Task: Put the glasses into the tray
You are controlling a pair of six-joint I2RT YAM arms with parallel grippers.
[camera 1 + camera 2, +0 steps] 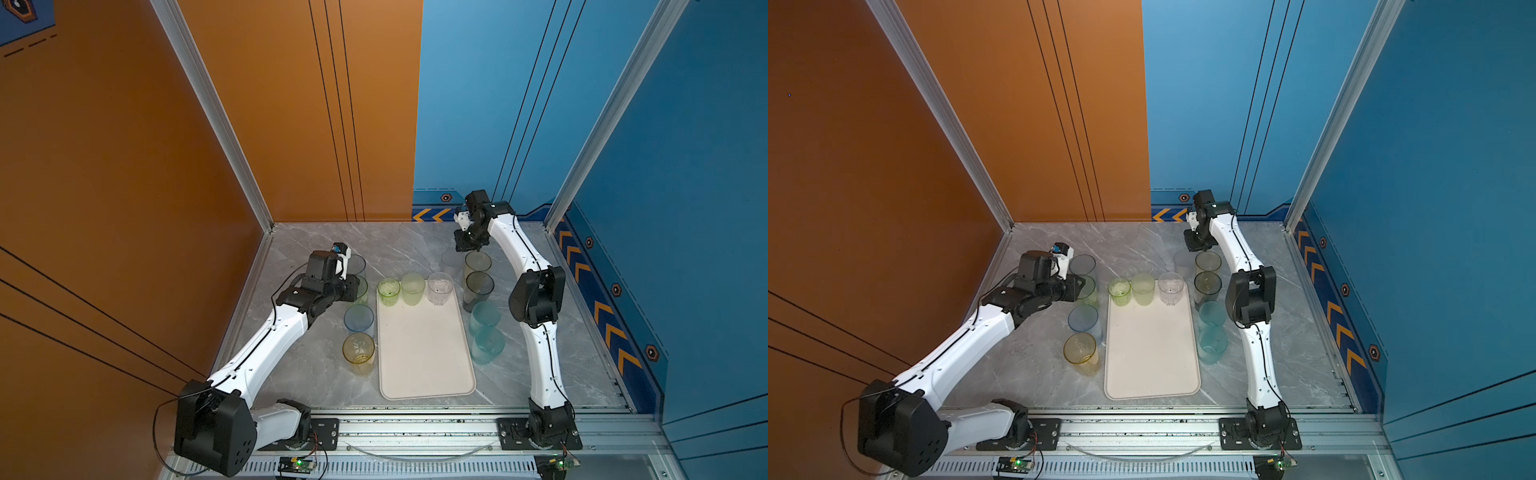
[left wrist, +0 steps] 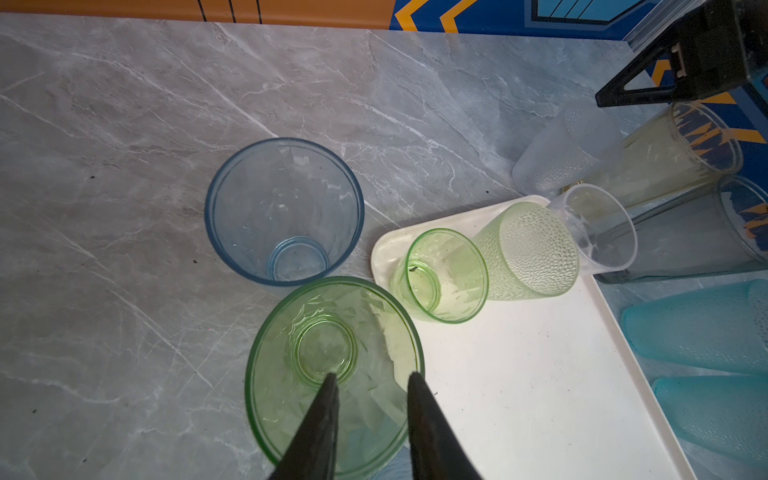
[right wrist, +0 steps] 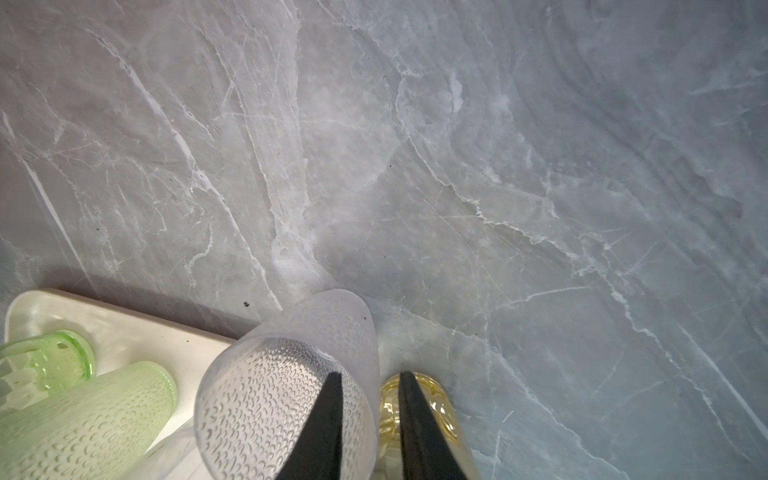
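Currently | left gripper (image 2: 371, 376): jaws partly apart, astride the wall of the upright green glass (image 2: 324, 353), which is off the tray (image 2: 519, 374), just beside its far corner | right gripper (image 3: 368, 374): likewise apart, astride the wall of the frosted glass (image 3: 270, 395) adjoining the amber glass (image 3: 388, 407) | rims partly covered; touching or lifted, I cannot tell

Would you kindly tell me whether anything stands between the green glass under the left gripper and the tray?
The small green glass, on the tray at its far-left corner, stands beside the green glass, blocking a sideways slide; the blue glass crowds the diagonal. Lifting probably clears both.
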